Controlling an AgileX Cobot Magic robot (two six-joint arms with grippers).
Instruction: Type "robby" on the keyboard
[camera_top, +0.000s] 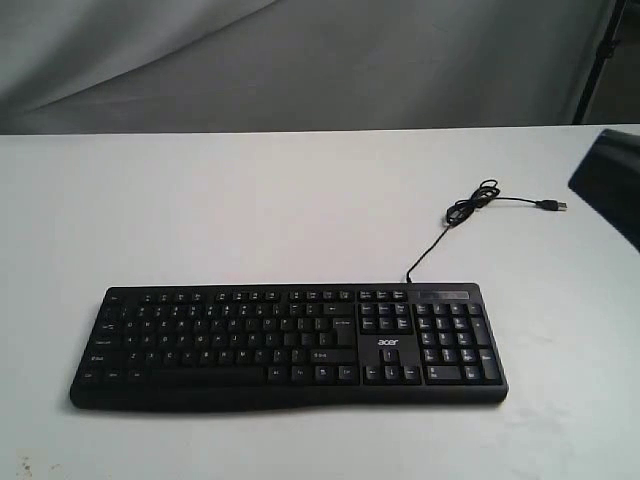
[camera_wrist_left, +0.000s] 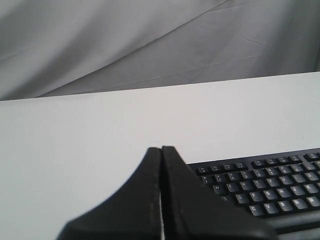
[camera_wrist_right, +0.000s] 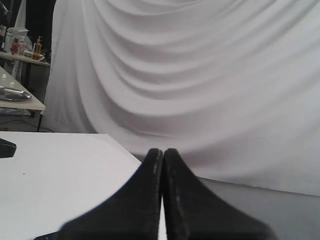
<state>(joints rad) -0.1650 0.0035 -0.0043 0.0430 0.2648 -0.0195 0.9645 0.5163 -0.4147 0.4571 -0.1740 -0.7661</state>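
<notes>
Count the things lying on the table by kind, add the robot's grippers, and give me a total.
keyboard: 1
USB cable: 1
grippers: 2 (left gripper, right gripper, both shut)
Total: 4

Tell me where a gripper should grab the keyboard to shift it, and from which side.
Probably the keyboard's right end, beside the number pad, approached from the right. It lies flat and is too wide to span lengthwise; that end edge is thin and bare, and the cable leaves the back edge.
</notes>
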